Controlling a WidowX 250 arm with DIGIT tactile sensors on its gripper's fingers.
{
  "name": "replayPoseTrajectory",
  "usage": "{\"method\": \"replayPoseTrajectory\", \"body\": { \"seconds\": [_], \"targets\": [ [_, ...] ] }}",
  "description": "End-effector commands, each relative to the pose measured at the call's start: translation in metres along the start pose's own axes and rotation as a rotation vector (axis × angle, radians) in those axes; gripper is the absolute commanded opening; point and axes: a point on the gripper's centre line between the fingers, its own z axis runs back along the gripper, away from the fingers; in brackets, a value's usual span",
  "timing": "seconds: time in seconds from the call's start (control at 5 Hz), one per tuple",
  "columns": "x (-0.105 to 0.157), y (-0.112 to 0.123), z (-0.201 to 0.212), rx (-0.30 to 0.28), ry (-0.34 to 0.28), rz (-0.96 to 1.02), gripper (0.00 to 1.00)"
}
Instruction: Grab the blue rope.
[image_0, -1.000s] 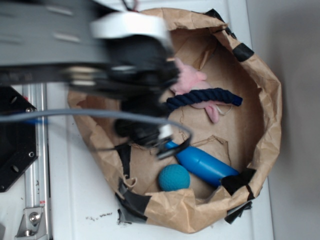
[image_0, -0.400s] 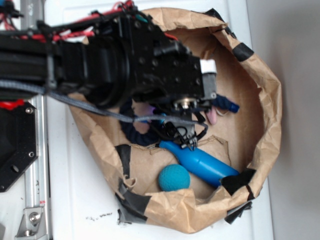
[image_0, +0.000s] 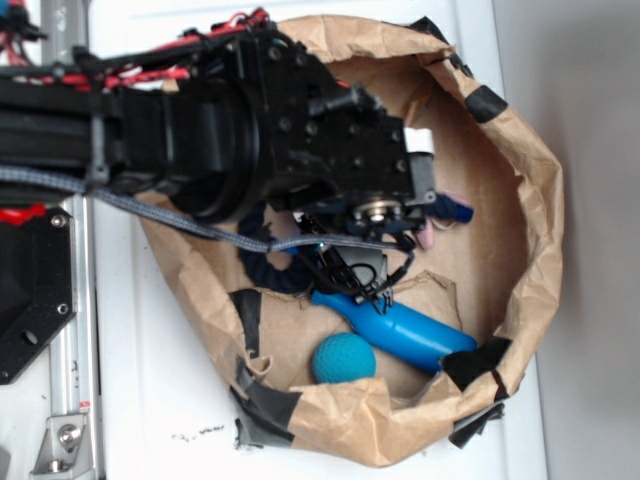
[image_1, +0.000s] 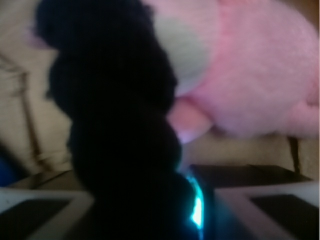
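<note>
The blue rope (image_0: 268, 268), dark navy and twisted, lies in the paper bag, mostly hidden under my arm; its brighter blue end (image_0: 455, 212) sticks out to the right. My gripper (image_0: 376, 216) is down over the rope's middle. In the wrist view the rope (image_1: 115, 125) runs up between my two fingers and fills most of the gap of the gripper (image_1: 152, 202). It touches the left finger, and a thin lit slit remains beside the right finger. The jaws stand open around the rope.
A pink plush toy (image_1: 250, 75) lies right beside the rope, with a bit showing in the exterior view (image_0: 426, 238). A bright blue bottle-shaped pin (image_0: 400, 328) and a teal ball (image_0: 343, 358) lie nearer the front. The crumpled bag wall (image_0: 535, 190) rings everything.
My arm has swung in over the bag and come down onto the rope, covering it and the pink toy. The pin and the ball have shifted slightly left.
</note>
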Motion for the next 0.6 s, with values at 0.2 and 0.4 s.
{"method": "replayPoseTrajectory", "body": {
  "seconds": [0.2, 0.4],
  "targets": [
    [-0.0078, 0.0282, 0.1112, 0.077, -0.170, -0.447, 0.00],
    [-0.0093, 0.0280, 0.1104, 0.036, -0.133, -0.427, 0.00]
  ]
}}
